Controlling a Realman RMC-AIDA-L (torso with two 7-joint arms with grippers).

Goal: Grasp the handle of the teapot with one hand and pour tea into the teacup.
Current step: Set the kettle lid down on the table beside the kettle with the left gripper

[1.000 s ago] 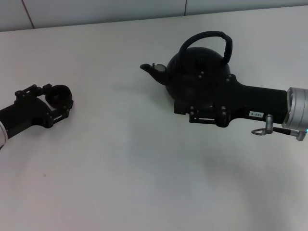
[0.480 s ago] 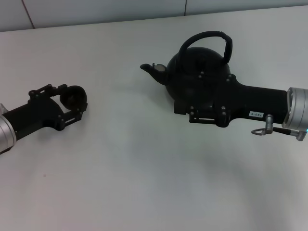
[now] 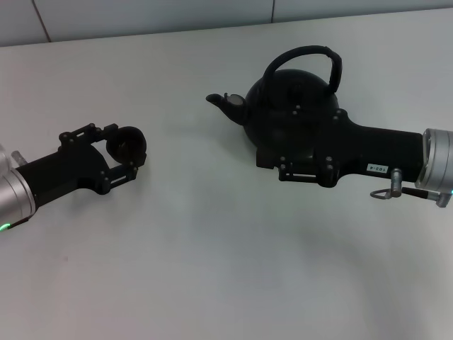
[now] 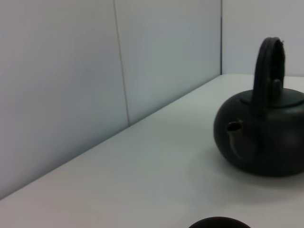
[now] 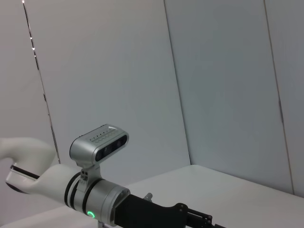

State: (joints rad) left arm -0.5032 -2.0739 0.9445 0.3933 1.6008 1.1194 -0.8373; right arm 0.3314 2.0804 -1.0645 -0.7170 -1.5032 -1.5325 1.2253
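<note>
The black teapot [image 3: 263,99] stands on the white table [image 3: 212,255] at the back right, its spout [image 3: 221,101] toward the left. Its arched handle [image 3: 304,51] rises upright over the lid. My right gripper [image 3: 297,122] is against the pot's front right side, black on black. My left gripper [image 3: 127,149] is at mid left, shut on the small dark teacup [image 3: 127,144], well left of the spout. The left wrist view shows the teapot [image 4: 270,142], its handle [image 4: 268,71], and the teacup's rim [image 4: 218,222].
Grey wall panels [image 3: 141,14] run along the table's far edge. The right wrist view looks past the left arm with its silver wrist camera [image 5: 97,142] toward the wall. Bare white tabletop fills the front and the space between cup and pot.
My left gripper has carried the teacup to the right, toward the teapot's spout. The right arm and the teapot have stayed still.
</note>
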